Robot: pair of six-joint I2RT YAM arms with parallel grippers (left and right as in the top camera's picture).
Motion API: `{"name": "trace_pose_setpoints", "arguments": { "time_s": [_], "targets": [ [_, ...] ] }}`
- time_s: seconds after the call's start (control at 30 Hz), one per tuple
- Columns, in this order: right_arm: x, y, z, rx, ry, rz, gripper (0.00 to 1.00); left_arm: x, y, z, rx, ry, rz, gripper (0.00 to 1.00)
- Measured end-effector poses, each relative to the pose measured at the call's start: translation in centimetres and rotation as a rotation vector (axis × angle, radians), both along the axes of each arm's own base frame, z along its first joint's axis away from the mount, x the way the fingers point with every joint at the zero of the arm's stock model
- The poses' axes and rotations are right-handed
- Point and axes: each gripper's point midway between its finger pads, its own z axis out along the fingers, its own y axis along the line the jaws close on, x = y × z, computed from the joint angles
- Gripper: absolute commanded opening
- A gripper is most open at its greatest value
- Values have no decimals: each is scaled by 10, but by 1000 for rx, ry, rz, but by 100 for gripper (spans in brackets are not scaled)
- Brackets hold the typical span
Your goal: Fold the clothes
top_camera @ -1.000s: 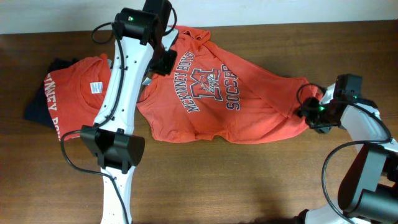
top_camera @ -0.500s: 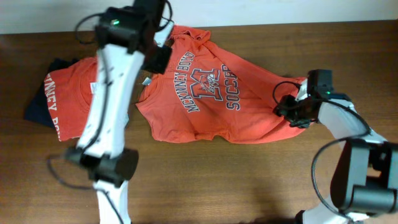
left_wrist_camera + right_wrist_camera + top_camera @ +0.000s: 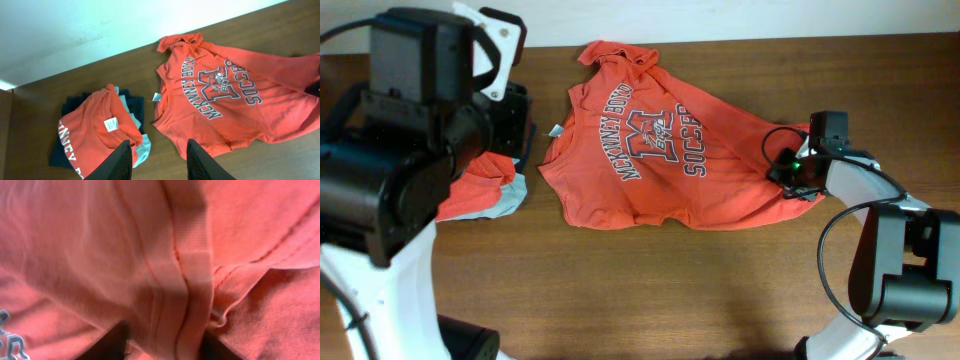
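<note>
— Close in, the right end effector (image 3: 162, 342) straddles the hem fold (image 3: 186, 280) of the spread orange-red cotton T-shirt (image 3: 660, 175). Whether it pinches yet, I cannot tell.

— Seat it deep before lifting. The left end effector (image 3: 159, 159) hangs high, fingers apart and empty; send it to the far collar (image 3: 615, 55). Keep clear of the folded orange-red, grey-blue and navy pile (image 3: 97, 135) on the brown wooden surface (image 3: 720, 290).

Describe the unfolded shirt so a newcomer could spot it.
On the wooden table, look at the middle, right of the folded pile. The orange-red T-shirt lies spread open there, its full McKinney Boyd Soccer lettering facing up; the pile's top shirt is folded, showing only a white tag and partial lettering.
</note>
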Motion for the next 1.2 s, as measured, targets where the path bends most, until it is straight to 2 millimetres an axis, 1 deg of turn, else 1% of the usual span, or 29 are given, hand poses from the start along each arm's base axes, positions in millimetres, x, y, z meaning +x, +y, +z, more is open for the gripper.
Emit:
{"name": "trace_pose_setpoints", "arguments": {
  "time_s": [0.1, 0.17, 0.27, 0.3, 0.37, 0.43, 0.53, 0.57, 0.6, 0.63, 0.67, 0.7, 0.73, 0.77, 0.8, 0.83, 0.87, 0.9, 0.93, 0.97, 1.0, 1.03, 1.1, 1.2],
  "targets": [
    [2, -2, 1, -8, -8, -5, 4, -3, 1, -1, 2, 5, 0, 37],
    [2, -2, 1, -9, -10, -3, 4, -2, 1, -6, 7, 21, 0, 37],
    [1, -2, 2, -9, 0, -4, 4, 1, 3, -18, 31, 62, 15, 37],
    [0, -2, 6, -10, -2, -3, 4, 3, 4, -23, 41, 78, 26, 37],
    [3, -3, 20, -15, -24, -2, 4, 5, 7, -33, 60, 109, 49, 37],
    [13, -4, 45, -25, -89, -2, 4, 6, 10, -44, 80, 144, 62, 37],
    [41, -9, 103, -60, -290, 1, 4, 8, 11, -59, 104, 191, 70, 37],
    [59, -13, 134, -88, -417, -1, 4, 8, 11, -63, 109, 205, 74, 37],
    [70, -16, 154, -109, -496, -5, 4, 8, 11, -67, 114, 217, 74, 37],
    [85, -22, 183, -143, -612, -18, 4, 8, 12, -70, 119, 228, 76, 37],
    [94, -27, 205, -172, -690, -32, 4, 8, 12, -74, 123, 240, 79, 37],
    [102, -32, 222, -200, -759, -48, 4, 8, 12, -76, 122, 249, 83, 37],
    [107, -36, 234, -223, -806, -63, 4, 8, 12, -80, 124, 261, 86, 37],
    [111, -41, 241, -245, -838, -81, 9, 8, 12, -82, 123, 269, 90, 37],
    [115, -45, 243, -262, -856, -95, 16, 8, 12, -85, 123, 278, 91, 37],
    [118, -48, 241, -274, -861, -103, 35, 8, 11, -87, 124, 286, 91, 37],
    [121, -51, 233, -281, -850, -110, 61, 8, 11, -89, 124, 291, 92, 37],
    [124, -54, 223, -278, -829, -120, 80, 7, 11, -91, 124, 298, 91, 37],
    [125, -57, 210, -281, -799, -124, 87, 7, 11, -92, 124, 304, 90, 37],
    [125, -62, 192, -282, -752, -130, 95, 7, 10, -94, 124, 309, 88, 37],
    [122, -66, 176, -281, -702, -133, 99, 7, 10, -95, 125, 314, 88, 37],
    [118, -70, 162, -276, -657, -139, 99, 7, 10, -97, 124, 319, 87, 37],
    [108, -77, 145, -256, -587, -140, 99, 7, 10, -98, 123, 323, 88, 37],
    [90, -86, 129, -195, -501, -139, 98, 6, 10, -98, 123, 323, 87, 37]
  ]
}}
